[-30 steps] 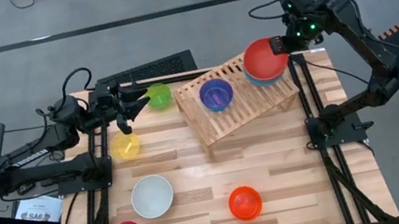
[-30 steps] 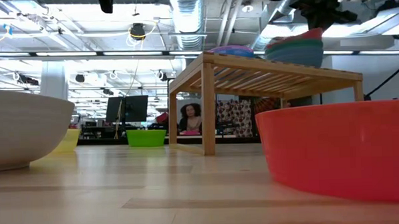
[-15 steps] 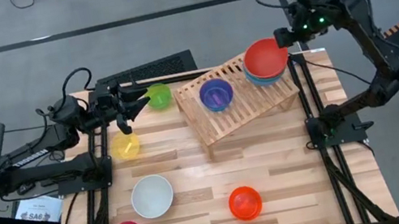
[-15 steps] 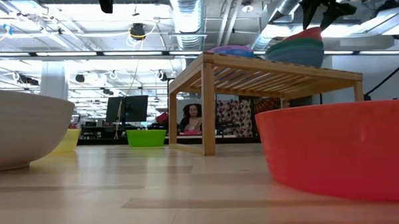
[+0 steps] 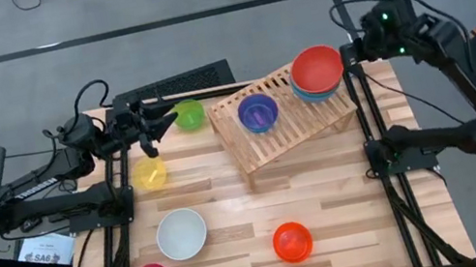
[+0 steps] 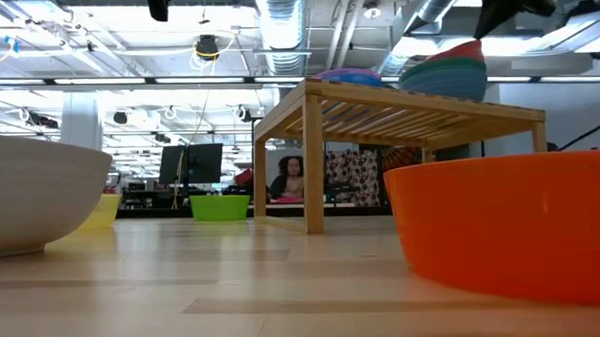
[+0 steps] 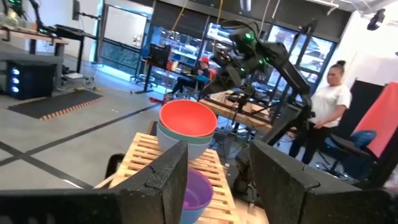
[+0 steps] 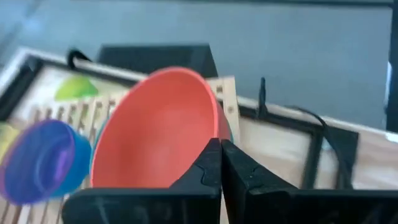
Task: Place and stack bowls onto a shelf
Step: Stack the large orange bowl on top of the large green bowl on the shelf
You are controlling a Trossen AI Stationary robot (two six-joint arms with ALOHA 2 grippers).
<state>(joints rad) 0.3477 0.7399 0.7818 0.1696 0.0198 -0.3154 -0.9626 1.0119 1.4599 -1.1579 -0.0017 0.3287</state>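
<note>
High view: red bowl (image 5: pixel 316 68) stacked on teal bowls at the shelf's (image 5: pixel 288 129) far right corner.
Right claw (image 5: pixel 352 46) empty, pinched closed, beside the red bowl's stack; left claw (image 5: pixel 160 118) parted beside green bowl (image 5: pixel 189 115), likely next.

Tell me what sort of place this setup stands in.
Most likely a robotics lab or workshop: exposed ceiling ducts overhead, workbenches with monitors behind the table, another robot arm and a person among the benches, and cables on the concrete floor.
</note>
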